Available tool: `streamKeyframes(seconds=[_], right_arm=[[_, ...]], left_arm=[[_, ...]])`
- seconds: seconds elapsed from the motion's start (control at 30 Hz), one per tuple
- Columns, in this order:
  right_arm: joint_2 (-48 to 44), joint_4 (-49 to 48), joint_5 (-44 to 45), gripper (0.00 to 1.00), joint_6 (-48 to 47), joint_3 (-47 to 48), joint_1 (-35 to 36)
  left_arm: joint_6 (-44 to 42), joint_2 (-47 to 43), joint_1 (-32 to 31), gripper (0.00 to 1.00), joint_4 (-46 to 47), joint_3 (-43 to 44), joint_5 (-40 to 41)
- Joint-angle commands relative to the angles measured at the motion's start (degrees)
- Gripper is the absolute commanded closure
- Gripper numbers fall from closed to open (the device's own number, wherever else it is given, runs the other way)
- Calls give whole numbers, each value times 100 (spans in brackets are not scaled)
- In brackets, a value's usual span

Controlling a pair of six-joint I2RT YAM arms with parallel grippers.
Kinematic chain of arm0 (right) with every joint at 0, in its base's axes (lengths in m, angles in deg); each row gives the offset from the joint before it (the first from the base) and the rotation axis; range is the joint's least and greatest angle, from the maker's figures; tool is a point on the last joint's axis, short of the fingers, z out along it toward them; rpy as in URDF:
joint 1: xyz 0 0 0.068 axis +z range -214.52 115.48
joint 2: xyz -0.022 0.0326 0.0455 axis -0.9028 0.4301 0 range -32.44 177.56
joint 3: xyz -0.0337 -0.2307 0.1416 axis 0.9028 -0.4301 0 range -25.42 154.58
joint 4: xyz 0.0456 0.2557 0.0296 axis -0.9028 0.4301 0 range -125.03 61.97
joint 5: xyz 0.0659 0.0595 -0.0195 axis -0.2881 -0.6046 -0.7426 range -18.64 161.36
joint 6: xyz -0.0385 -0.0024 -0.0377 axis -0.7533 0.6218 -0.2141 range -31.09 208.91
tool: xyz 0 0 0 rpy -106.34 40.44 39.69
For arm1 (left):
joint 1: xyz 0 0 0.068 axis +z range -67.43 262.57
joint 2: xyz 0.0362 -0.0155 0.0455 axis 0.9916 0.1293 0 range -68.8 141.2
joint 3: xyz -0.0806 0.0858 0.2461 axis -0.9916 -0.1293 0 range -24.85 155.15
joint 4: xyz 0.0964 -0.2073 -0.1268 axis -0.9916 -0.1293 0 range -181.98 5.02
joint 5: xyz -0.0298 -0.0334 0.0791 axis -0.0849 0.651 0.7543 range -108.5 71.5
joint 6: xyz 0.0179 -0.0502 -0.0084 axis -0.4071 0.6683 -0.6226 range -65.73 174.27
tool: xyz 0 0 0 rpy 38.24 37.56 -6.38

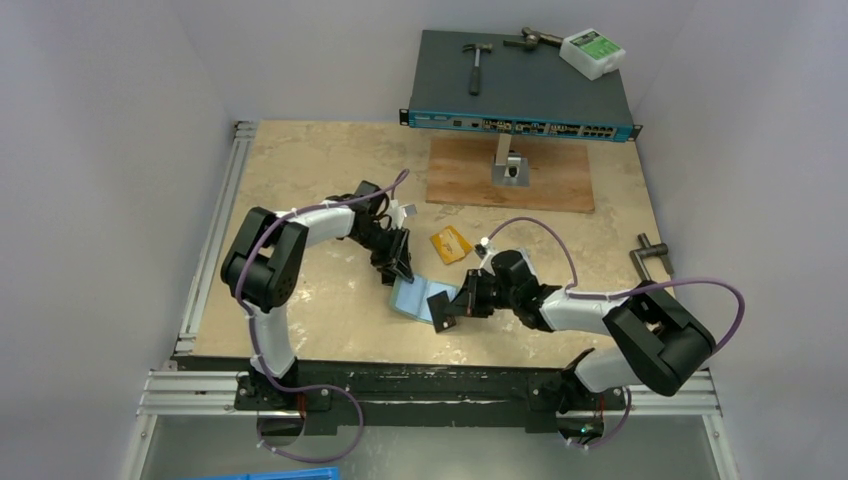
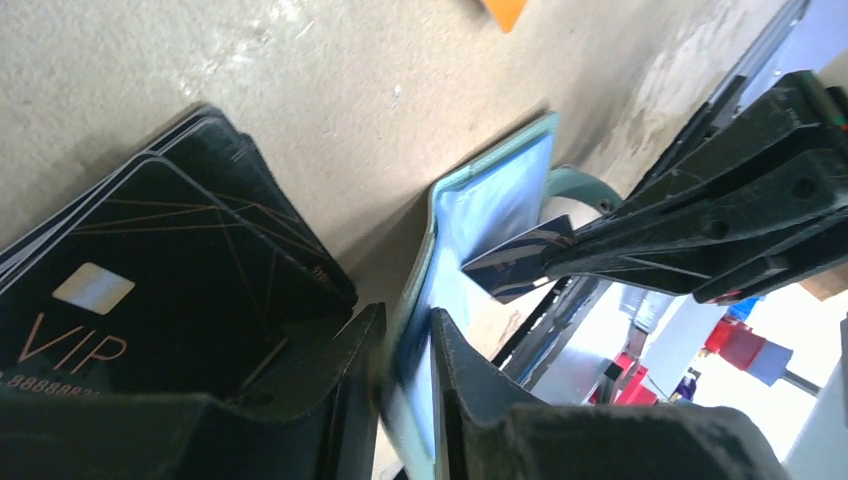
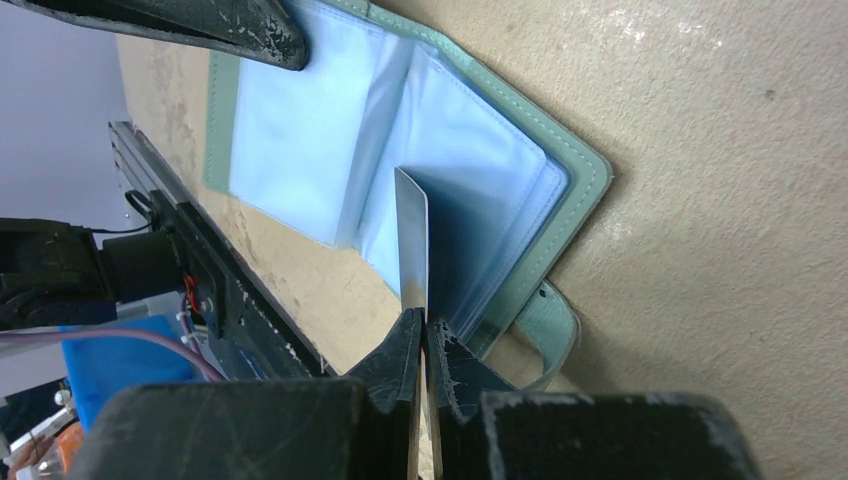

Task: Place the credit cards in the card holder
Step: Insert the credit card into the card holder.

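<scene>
well, card holder (image 1: 415, 297) lies on beige tabletop (image 1: 300, 180) between white walls (image 1: 100, 150).

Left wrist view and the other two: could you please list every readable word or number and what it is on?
"VIP": on the black card.
"8888888": below it on that card, partly hidden.
Green label on the white box: too small to read.
Markings on the switch front: too small.

Card holder (image 1: 415, 298) on tabletop (image 1: 330, 170) between left end effector (image 2: 405, 325) and right end effector (image 3: 424, 325), loose card (image 1: 452, 244) behind it, black card (image 3: 412, 240) held over it by right end effector
</scene>
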Motion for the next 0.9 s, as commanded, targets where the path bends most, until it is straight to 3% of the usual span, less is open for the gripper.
streamKeyframes(seconds=[0.0,0.17,0.43,0.67,0.87], right_arm=[[-58,204,48,100,-212,-155,-10],[-62,104,66,100,-165,-196,-13],[-276,164,-105,100,-195,-64,-185],[-670,590,90,100,-288,240,-361],[-878,863,304,100,-309,449,-429]], left_arm=[[-528,-2,-38,79,-343,79,468],[-869,-129,-203,82,-415,-113,699],[-1193,-448,-445,81,-308,-264,112],[-147,-442,-410,82,286,-521,-488],[897,-341,-556,81,1206,-729,-517]])
